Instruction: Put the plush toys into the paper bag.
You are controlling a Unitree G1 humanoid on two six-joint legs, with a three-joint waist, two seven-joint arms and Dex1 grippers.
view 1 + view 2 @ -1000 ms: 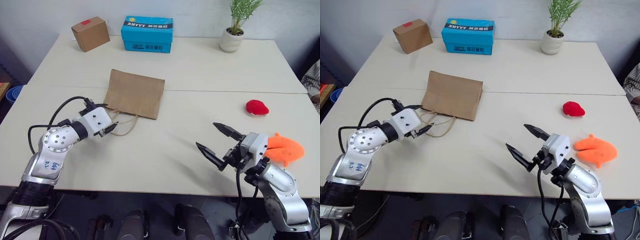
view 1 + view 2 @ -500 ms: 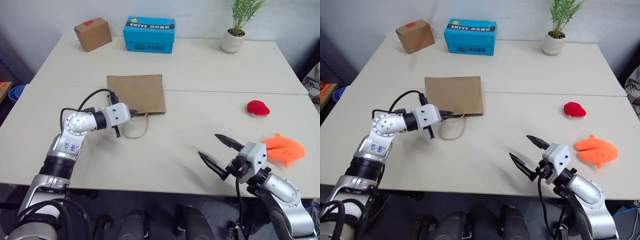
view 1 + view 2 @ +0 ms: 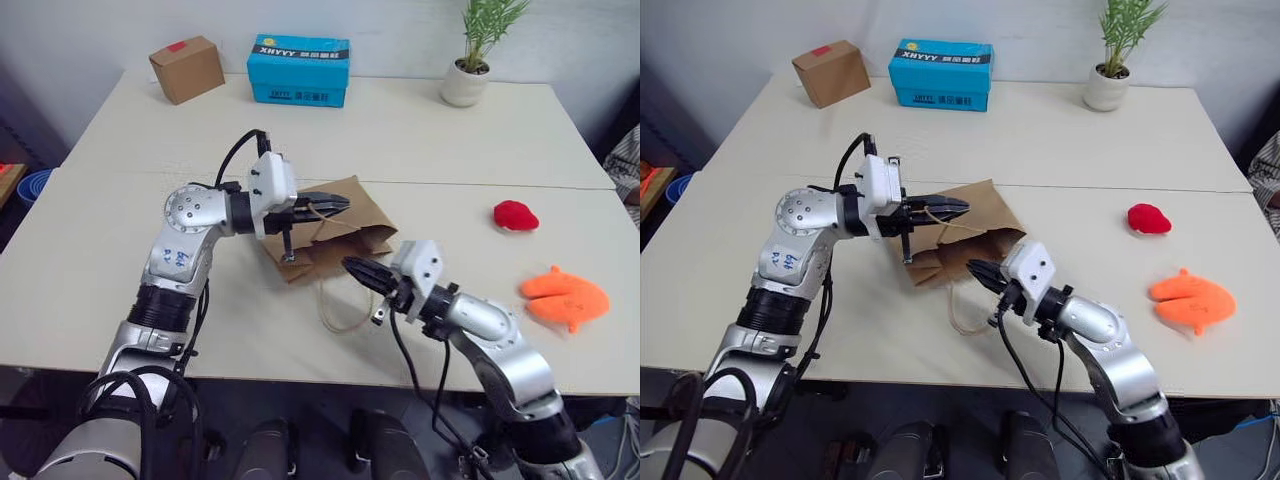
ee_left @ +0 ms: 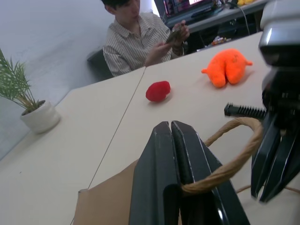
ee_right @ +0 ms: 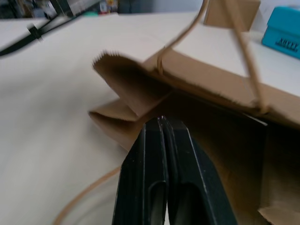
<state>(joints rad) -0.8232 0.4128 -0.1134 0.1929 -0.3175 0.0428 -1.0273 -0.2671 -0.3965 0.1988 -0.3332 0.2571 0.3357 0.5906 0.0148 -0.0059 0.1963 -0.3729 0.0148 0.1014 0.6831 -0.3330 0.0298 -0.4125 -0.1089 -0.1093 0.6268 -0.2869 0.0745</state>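
Since a second ago the left claw (image 3: pixel 335 202) has swung rightward and upward, lifting the bag (image 3: pixel 330 235) by one twine handle (image 4: pixel 234 159), while the right claw (image 3: pixel 357 268) has come in from the right to the bag's mouth. Both claws are now closed: the left wrist view shows its fingers pinched on the handle, with the loop curving out beside them; the right wrist view shows its fingers pressed together at the bag's lower mouth edge, though whether paper sits between them is unclear. The head views show the bag half raised and crumpled on the table (image 3: pixel 450 150), its second handle (image 3: pixel 340 310) trailing on the tabletop. Well to the right lie the red toy (image 3: pixel 514 214) and the orange fish (image 3: pixel 566 297), apart from each other. Beyond them, the left wrist view takes in a seated person (image 4: pixel 140 40).
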